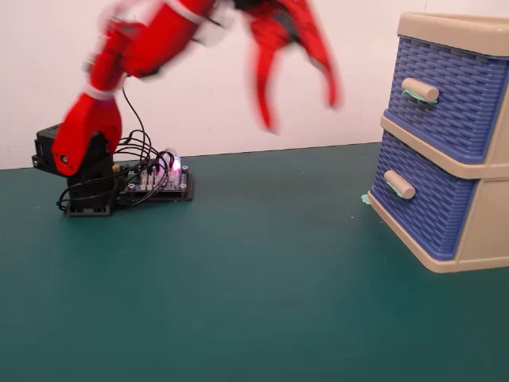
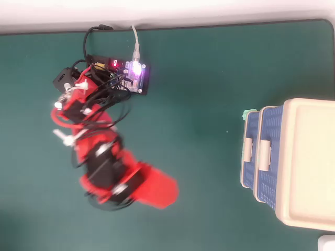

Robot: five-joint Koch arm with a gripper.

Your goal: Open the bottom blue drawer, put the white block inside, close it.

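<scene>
The bottom blue drawer (image 1: 425,213) is pushed shut in its beige frame, its beige handle (image 1: 399,185) facing the arm; from above it shows as a narrow blue strip (image 2: 249,151). The white block is hidden from both views. My red gripper (image 1: 300,111) is motion-blurred, raised high and well left of the drawers, with its two fingers spread open and nothing between them. In the overhead view the gripper (image 2: 166,191) hangs over the green table, far from the drawer.
The upper blue drawer (image 1: 445,95) is also shut. A small mint-green piece (image 1: 365,199) lies on the table by the cabinet's corner. The arm base and a lit controller board (image 2: 128,76) sit at the back left. A green mat (image 1: 254,302) covers the table.
</scene>
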